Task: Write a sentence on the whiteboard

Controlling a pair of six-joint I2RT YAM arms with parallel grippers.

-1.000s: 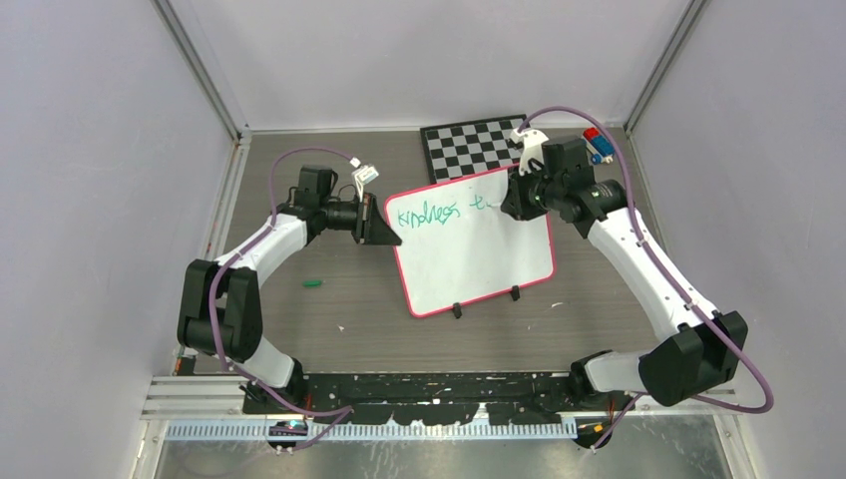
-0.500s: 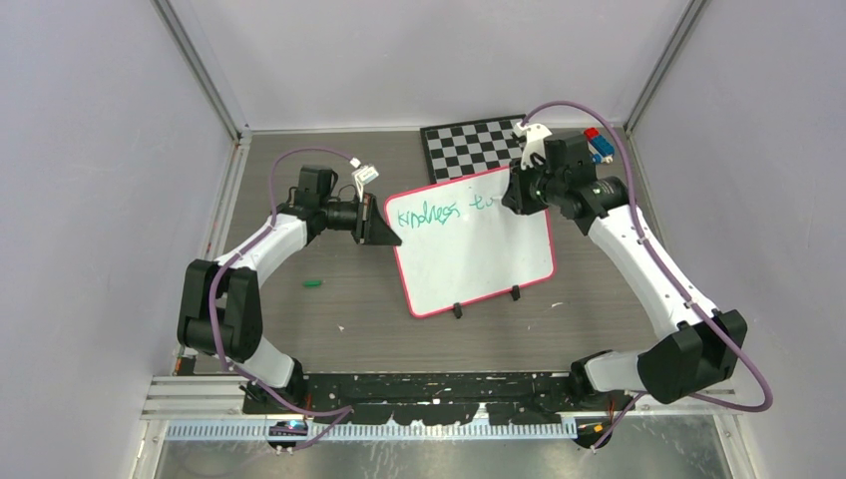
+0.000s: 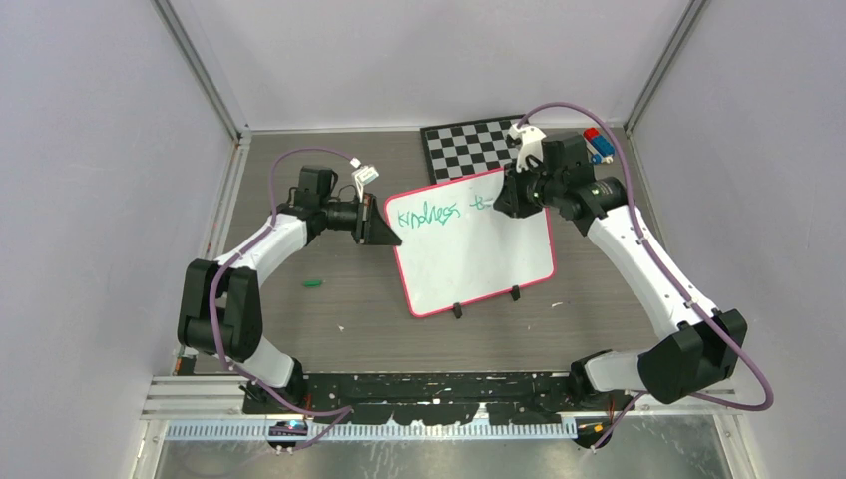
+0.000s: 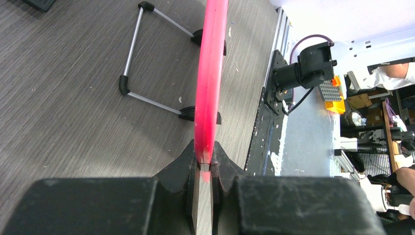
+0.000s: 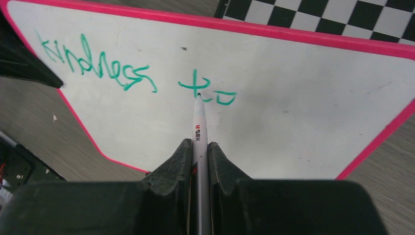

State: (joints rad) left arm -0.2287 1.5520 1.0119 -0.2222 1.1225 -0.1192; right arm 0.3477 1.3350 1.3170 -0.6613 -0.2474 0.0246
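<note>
While the left gripper (image 4: 204, 165) is clamped on the left edge of the glossy white rectangular whiteboard with thin pink-red frame (image 3: 479, 254), that board stands propped at a tilt mid-table on two small black feet (image 3: 457, 311). It sits on the grey wood-grain table (image 3: 329, 324), just in front of the black-and-white chequered board (image 3: 469, 145). A thin metal wire stand (image 4: 132, 54) is visible behind it in the left wrist view. Right gripper (image 5: 198, 149) has its fingers closed tight on a white-barrelled marker pen (image 5: 198, 128), with the tip just off the board over the foot of the "t". The green handwritten lettering (image 5: 98, 66) reads "kindness to", one line near the top edge. A small green piece (image 3: 313, 283) lies on the table left of the board, well apart.
</note>
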